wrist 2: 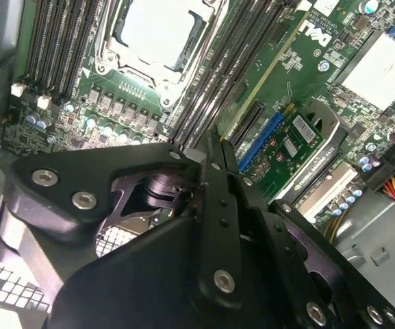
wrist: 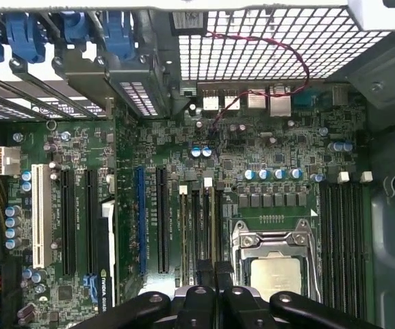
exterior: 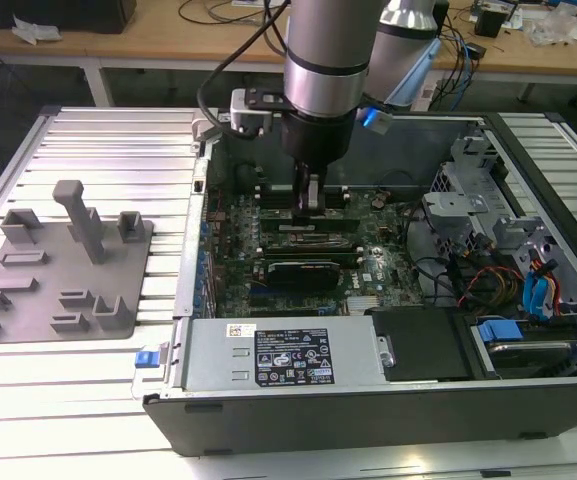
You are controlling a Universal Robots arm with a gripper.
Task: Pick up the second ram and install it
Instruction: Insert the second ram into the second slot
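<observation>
Hand: the hand (exterior: 308, 205) is down inside the case (exterior: 368, 425). Its fingers (wrist 2: 218, 205) are pinched together with no gap I can see, and the tips are still above the slots (wrist 2: 238, 62) beside the socket (wrist: 274, 271).
Ram: pretty sure the ram (wrist: 212, 219) is that thin edge-on stick held upright above the slots just beside the socket. It runs straight under the fingertips in the first wrist view. They pinch it by its top edge.
Why: closed fingers on the top edge reads to me as bringing it down to seat it, since a slot wants a straight push.
Arm: comes in vertical from above, wrist square to the board (wrist: 265, 144), hand lined up along the slots.
Other: grey fixture (exterior: 58, 270) sits on the tabletop (exterior: 88, 140) just beside the case, well apart from the hand.
</observation>
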